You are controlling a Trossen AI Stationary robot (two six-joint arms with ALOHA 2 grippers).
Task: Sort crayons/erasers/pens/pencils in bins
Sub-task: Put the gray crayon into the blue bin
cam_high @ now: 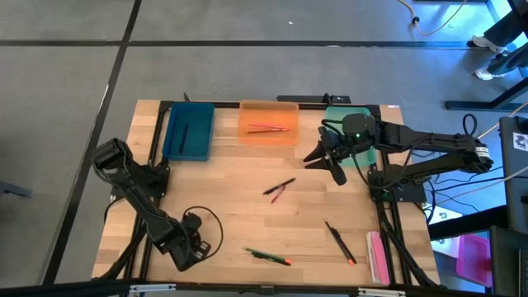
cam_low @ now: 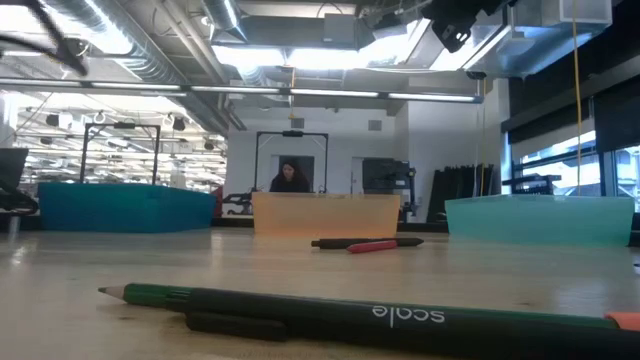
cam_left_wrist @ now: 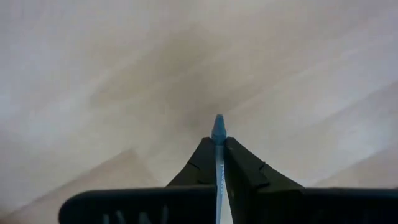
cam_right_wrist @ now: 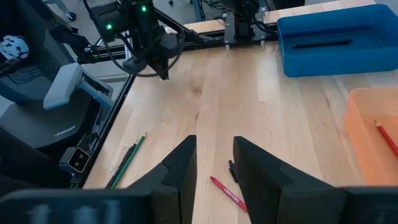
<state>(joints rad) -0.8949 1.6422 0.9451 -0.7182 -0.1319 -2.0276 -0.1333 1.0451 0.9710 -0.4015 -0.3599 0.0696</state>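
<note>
Green and closest to the low camera, a pencil (cam_low: 300, 305) lies flat on the wooden table (cam_high: 247, 206), its point toward that picture's left, a black pen (cam_low: 235, 322) pressed along its near side. From above, this pair (cam_high: 268, 256) sits by the table's front edge, well in front of the orange bin (cam_high: 268, 124); the pencil carries an orange end.

Taking the orange bin as the mark: it stands at the middle of the back edge and holds two red pencils (cam_high: 268, 128) lying nearly side by side. Just beside it on the left-arm side is the dark teal-blue bin (cam_high: 188, 132), with one black stick (cam_high: 183, 134) inside. On the other side is the mint green bin (cam_high: 363, 136), mostly covered by the right arm.

In front of the orange bin, near the table's centre, a black pen (cam_high: 280, 186) and a red crayon (cam_high: 278, 196) lie touching or crossed. Farther forward and toward the right-arm side lies a black pen with an orange-red tip (cam_high: 340, 242), and beyond it, at the table's edge, a pink block (cam_high: 378, 256) that may be an eraser.

The right gripper (cam_high: 330, 157) hangs above the table just in front of the mint bin, its jaws parted and holding nothing. The left gripper (cam_high: 191, 241) is far from the orange bin, low at the front corner on its own side, clenched with a thin blue-tipped stick visible between its fingers (cam_left_wrist: 202, 165).
</note>
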